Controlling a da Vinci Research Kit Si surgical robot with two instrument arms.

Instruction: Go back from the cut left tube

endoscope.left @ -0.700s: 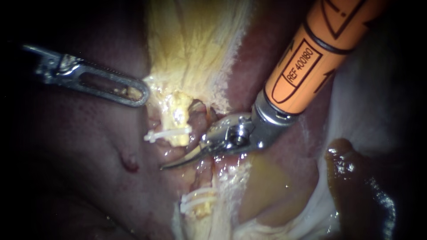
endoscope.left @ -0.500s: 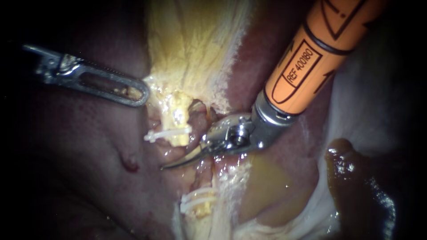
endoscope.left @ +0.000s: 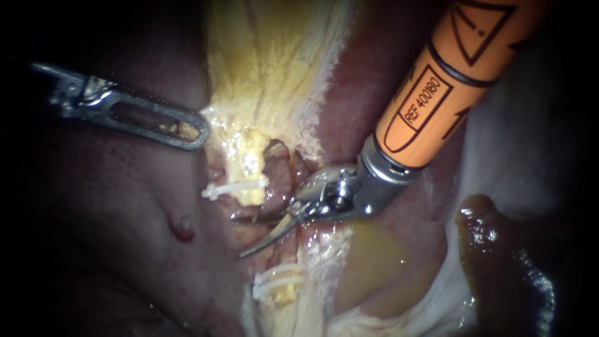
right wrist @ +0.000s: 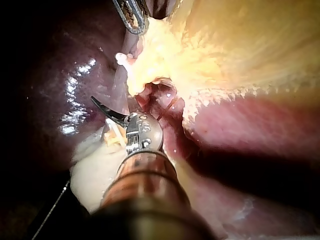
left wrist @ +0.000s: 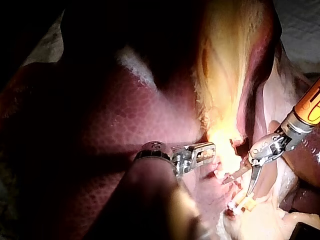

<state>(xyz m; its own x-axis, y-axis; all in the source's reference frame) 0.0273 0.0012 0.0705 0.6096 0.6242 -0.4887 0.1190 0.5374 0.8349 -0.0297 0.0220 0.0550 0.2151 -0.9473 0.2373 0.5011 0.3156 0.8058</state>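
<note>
The right instrument (endoscope.left: 238, 237) has its jaws narrowly apart, holding nothing, between the tube stumps (endoscope.left: 249, 163). The upper clip (endoscope.left: 234, 187) lies beside one blade and the lower clip (endoscope.left: 274, 279) beside the other. The left instrument (endoscope.left: 156, 122) sits at the edge of the yellow tissue.

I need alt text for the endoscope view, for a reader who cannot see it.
My right instrument, orange-shafted, comes in from the upper right, its curved blades open beside a cut tube stump bearing a white clip. My left instrument reaches the yellow tissue from the left; more white clips lie lower.
</note>
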